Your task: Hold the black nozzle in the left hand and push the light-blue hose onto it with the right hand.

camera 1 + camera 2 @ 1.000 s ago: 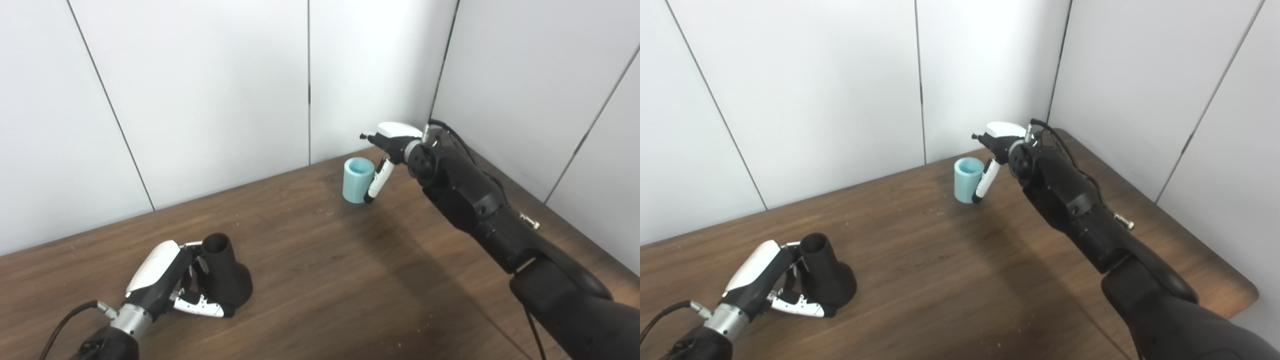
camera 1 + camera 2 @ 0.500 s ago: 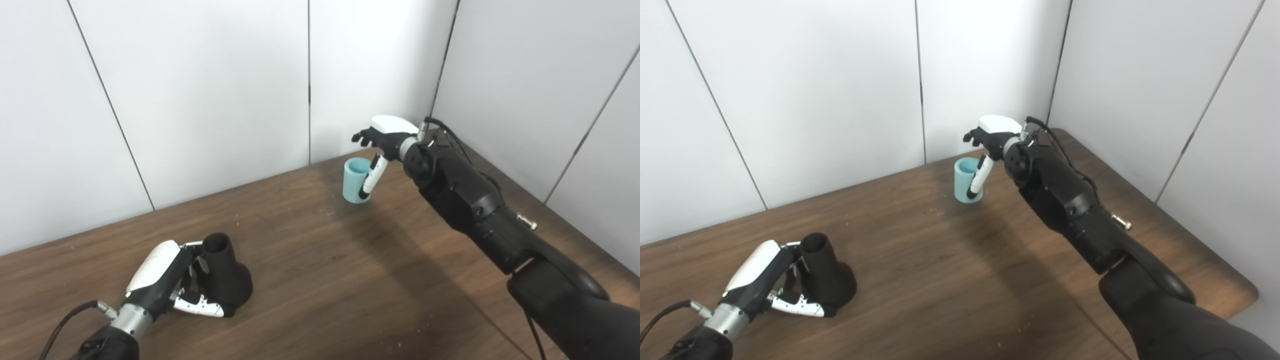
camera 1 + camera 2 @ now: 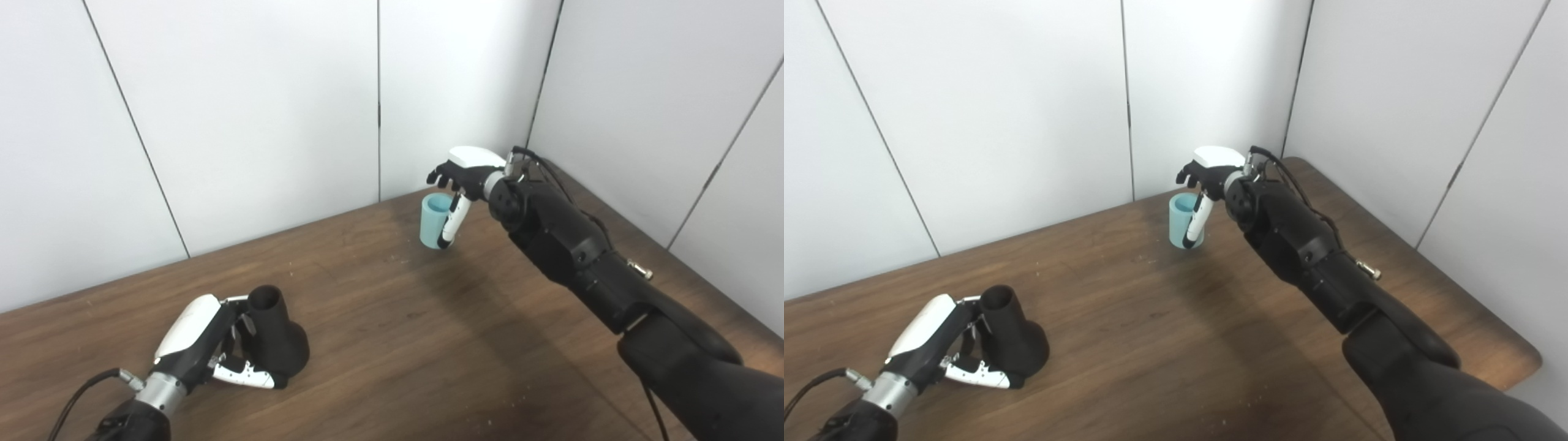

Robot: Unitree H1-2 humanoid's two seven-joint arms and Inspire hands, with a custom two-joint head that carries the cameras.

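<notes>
At about 7 o'clock, nearest, the left hand is wrapped around the black nozzle, which stands on the wooden table; unchanged. Far off at 1 o'clock, the right hand has shifted leftward over the upright light-blue hose, thumb against its side, fingers spread, not yet closed. No readable writing anywhere.

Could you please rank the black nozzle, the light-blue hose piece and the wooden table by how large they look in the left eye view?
1. Wooden table, by far the largest.
2. Black nozzle.
3. Light-blue hose piece.
The nozzle sits nearer the camera than the hose piece, so its lead over it may be partly apparent.
</notes>
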